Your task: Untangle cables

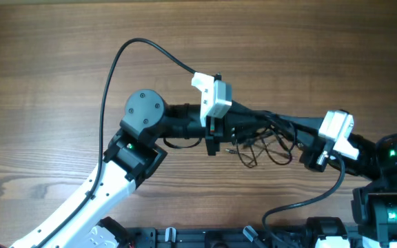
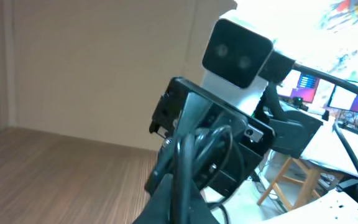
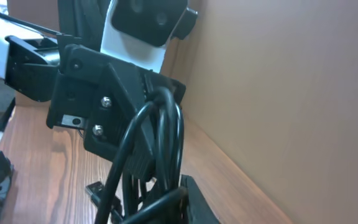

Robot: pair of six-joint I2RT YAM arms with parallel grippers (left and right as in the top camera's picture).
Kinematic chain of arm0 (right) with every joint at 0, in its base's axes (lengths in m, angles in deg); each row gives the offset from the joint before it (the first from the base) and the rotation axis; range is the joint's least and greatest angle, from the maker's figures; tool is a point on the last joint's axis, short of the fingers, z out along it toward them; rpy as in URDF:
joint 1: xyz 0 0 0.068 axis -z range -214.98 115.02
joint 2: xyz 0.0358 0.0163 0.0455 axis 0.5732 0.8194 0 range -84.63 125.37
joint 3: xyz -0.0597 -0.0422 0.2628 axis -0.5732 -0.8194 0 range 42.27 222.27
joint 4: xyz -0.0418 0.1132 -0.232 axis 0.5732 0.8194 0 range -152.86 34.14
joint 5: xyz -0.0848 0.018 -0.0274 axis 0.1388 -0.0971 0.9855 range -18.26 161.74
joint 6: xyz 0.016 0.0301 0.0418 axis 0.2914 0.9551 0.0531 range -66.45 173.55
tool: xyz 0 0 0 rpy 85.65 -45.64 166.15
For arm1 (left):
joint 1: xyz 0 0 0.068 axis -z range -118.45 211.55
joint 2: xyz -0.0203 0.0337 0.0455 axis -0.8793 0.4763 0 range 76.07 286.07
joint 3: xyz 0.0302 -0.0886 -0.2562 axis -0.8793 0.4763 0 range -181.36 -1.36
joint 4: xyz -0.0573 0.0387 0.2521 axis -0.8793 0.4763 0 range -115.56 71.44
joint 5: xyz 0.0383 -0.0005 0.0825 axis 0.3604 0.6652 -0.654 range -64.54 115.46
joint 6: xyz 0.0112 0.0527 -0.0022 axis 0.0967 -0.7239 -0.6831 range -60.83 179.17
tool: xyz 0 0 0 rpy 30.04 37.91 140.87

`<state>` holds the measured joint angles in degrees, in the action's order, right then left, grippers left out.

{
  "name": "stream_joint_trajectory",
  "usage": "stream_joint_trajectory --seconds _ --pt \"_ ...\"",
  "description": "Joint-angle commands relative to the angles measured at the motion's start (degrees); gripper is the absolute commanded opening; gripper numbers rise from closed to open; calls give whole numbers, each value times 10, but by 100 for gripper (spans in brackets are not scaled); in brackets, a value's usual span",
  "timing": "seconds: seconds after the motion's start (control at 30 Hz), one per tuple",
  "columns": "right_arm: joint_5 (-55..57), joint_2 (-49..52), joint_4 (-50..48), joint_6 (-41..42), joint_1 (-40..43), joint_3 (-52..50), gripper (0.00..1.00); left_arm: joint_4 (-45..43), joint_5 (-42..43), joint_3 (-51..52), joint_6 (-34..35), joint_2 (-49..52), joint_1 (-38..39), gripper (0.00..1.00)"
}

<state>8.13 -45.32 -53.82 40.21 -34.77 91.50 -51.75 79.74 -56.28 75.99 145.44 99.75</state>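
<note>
A tangle of thin black cables (image 1: 260, 141) hangs between my two grippers above the middle of the wooden table. My left gripper (image 1: 216, 138) is shut on the left end of the black cables; in the left wrist view the strands (image 2: 188, 162) run up between its fingers (image 2: 182, 205). My right gripper (image 1: 307, 153) is shut on the right end of the black cables; in the right wrist view several loops (image 3: 157, 143) rise out of its jaws (image 3: 176, 199). The two grippers face each other closely. Loose loops sag toward the table below them.
The wooden table (image 1: 60, 69) spreads all around. The arms' own black supply cords arc over the table at upper left (image 1: 126, 52) and lower right (image 1: 302, 203). Arm bases sit along the front edge (image 1: 219, 238).
</note>
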Motion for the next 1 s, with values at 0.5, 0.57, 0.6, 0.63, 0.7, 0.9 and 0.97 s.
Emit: stream_joint_trajectory --seconds 0.5,0.57,0.6,0.63,0.7,0.9,0.97 --pt "227 -2 -67 165 0 7 48 103 -4 -3 22 -3 -25 4" --pt "227 -2 -66 165 0 7 69 102 -22 -3 22 -4 -25 4" --pt "227 -2 -64 165 0 7 72 102 -34 -3 19 -4 -25 4" --pt "227 -2 -60 163 0 7 74 102 -38 -3 16 -4 -25 4" --pt "227 -2 -52 163 0 7 75 102 -64 -3 14 -4 -25 4" --pt "190 -2 -27 163 0 7 76 122 -217 -3 -1 -4 -25 4" --pt "208 -1 14 113 0 7 76 107 -216 -3 0 -4 -20 4"
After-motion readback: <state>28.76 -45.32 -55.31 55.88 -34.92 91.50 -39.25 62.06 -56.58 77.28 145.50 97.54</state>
